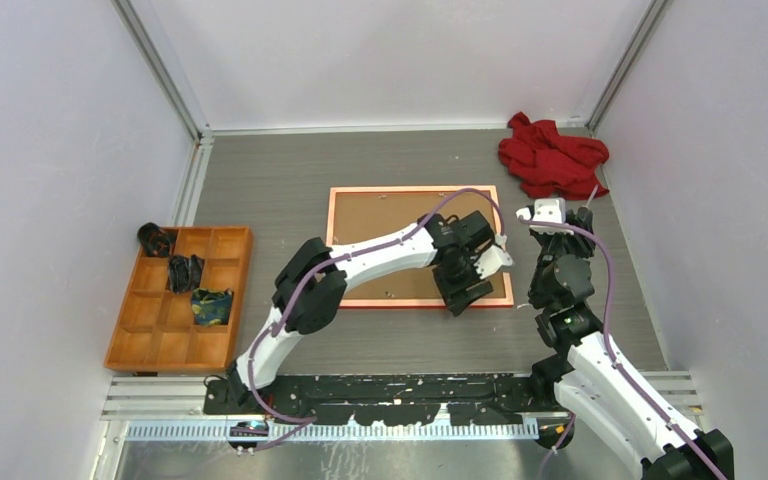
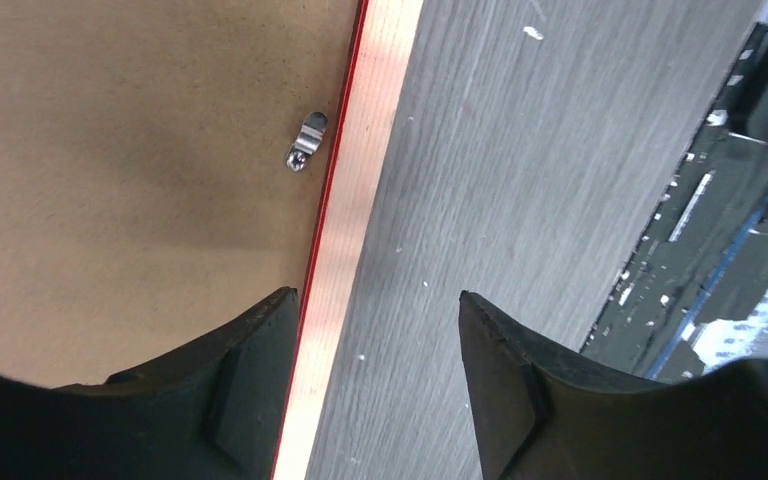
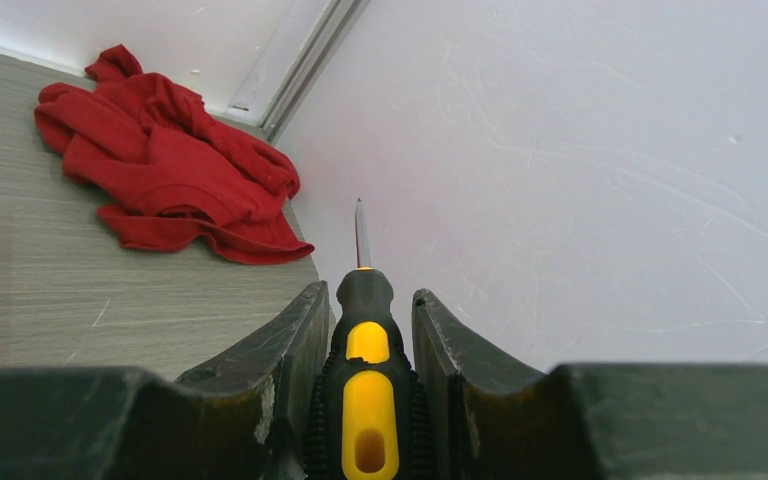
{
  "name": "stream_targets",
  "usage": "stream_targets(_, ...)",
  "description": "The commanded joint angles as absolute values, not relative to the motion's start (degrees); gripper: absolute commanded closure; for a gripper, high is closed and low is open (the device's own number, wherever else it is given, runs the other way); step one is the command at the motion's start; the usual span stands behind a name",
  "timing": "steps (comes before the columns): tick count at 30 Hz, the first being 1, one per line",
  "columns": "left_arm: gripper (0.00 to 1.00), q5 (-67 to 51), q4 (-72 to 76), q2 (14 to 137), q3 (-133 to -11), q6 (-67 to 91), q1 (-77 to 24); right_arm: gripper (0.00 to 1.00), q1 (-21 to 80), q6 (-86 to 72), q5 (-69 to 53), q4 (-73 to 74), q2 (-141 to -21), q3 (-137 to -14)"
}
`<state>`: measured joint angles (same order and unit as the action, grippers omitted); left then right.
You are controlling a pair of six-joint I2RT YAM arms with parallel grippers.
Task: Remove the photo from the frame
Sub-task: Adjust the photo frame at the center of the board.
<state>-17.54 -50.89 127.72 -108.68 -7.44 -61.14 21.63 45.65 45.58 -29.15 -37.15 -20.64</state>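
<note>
The frame point(image 1: 331, 245) lies face down on the table, its orange-pink back rim point(image 2: 360, 170) around a plain brown backing board point(image 1: 380, 215). The photo is hidden under that board. A small metal clip point(image 2: 307, 140) sits on the board just inside the rim. My left gripper point(image 1: 468, 297) hangs over the frame's near right corner. In the left wrist view it point(image 2: 375, 295) is open, one finger over the board's edge and the other over bare table, nothing between them. My right gripper point(image 1: 550, 212) is raised to the right of the frame, shut point(image 3: 368, 290) on a black-and-yellow screwdriver point(image 3: 365, 400) whose blade points at the right wall.
A crumpled red cloth point(image 1: 550, 155) lies in the back right corner. A wooden compartment tray point(image 1: 120, 330) holding a few dark items sits at the left. White walls close in three sides. A black rail point(image 1: 400, 385) runs along the near edge.
</note>
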Motion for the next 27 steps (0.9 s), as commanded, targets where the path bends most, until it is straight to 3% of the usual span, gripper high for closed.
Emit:
stream_targets(1,0.37,-16.64,-51.81,117.14,-112.65,-6.68,-59.58,0.99,21.52,45.88,45.6,-33.29,-37.02,-20.65)
stream_targets(6,0.3,-15.76,-49.66,109.21,-109.47,-6.15,-51.82,0.99,21.51,45.79,45.44,-33.16,-36.64,-20.57)
stream_targets(14,0.23,-27.01,-42.92,100.41,-97.07,-0.27,-27.44,0.99,21.48,45.37,44.65,-32.29,-36.75,-20.52)
stream_targets(21,0.23,-29.49,-37.88,102.47,-88.26,0.53,-14.7,0.99,21.53,45.04,44.06,-31.52,-36.6,-20.42)
stream_targets(27,0.21,-33.55,-34.1,107.93,-88.03,3.18,-10.53,0.99,21.46,43.33,41.1,-27.13,-36.29,-20.46)
